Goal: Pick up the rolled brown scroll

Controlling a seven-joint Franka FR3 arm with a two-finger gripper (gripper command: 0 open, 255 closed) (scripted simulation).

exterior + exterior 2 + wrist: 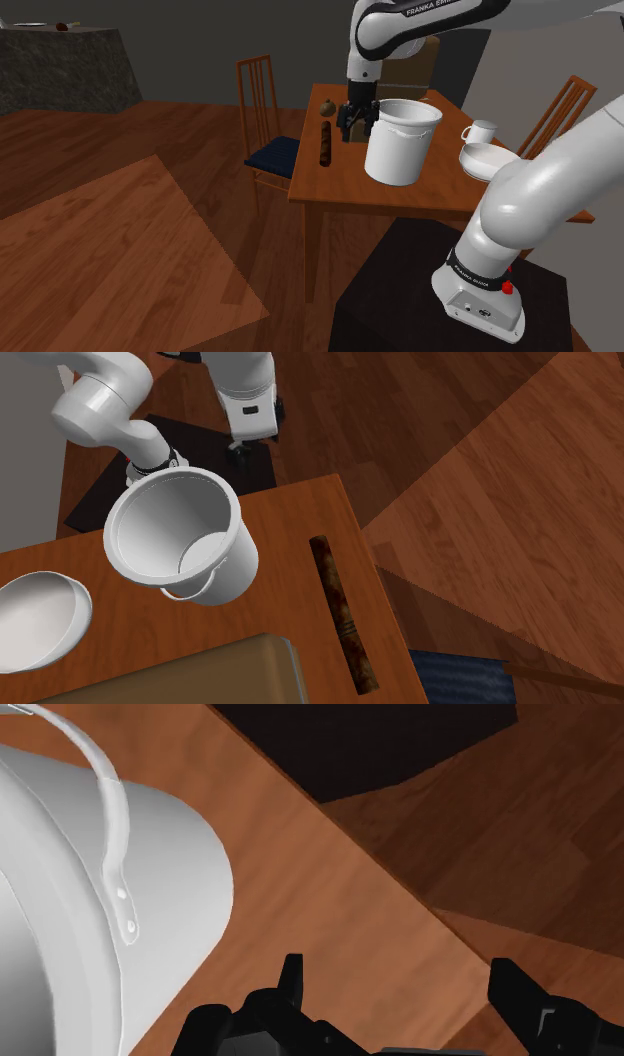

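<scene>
Above the wooden table (340, 192), the black gripper (352, 120) hangs with its fingers (290, 976) spread wide and nothing between them. A white bucket (400, 140) stands close against one side of it. To approach well, the gripper probably needs to shift away from the bucket, centre over the roll, straddle it crosswise, then descend near its middle. The brown scroll (324, 146) lies flat on the table just beside the gripper, opposite the bucket, below the fingertips and untouched.
</scene>
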